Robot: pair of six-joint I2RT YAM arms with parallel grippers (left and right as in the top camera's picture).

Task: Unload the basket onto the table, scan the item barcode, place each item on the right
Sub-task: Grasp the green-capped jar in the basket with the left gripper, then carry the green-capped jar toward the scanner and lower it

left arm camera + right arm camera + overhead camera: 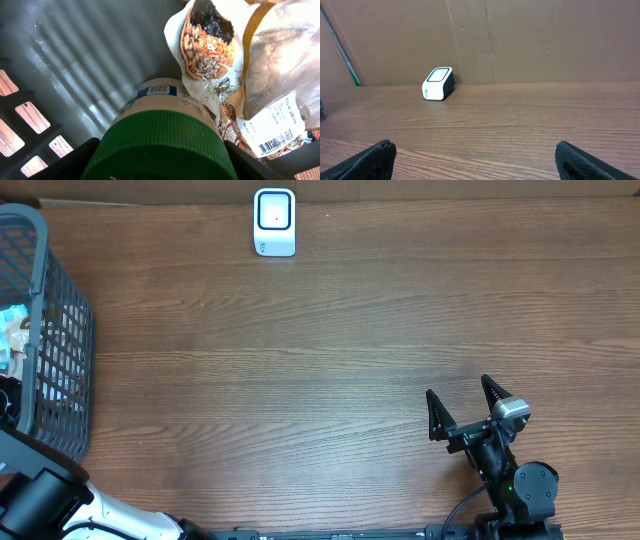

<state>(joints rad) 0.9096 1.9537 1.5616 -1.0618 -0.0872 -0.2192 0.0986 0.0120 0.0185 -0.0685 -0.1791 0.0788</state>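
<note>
In the left wrist view a jar with a ribbed green lid [160,145] and a tan body bearing a blue code label [157,91] lies inside the grey basket [60,60]. My left gripper [160,162] is shut on the lid, one black finger pressed to each side of it. The white barcode scanner [274,222] stands at the table's far edge, and the right wrist view shows this scanner [438,83] too. My right gripper [465,408] rests open and empty near the front right of the table.
A clear bag of dried mushrooms [210,45] with a white barcode sticker [275,137] lies against the jar. The grey mesh basket [60,330] sits at the table's left edge. A brown cardboard wall [520,35] backs the table.
</note>
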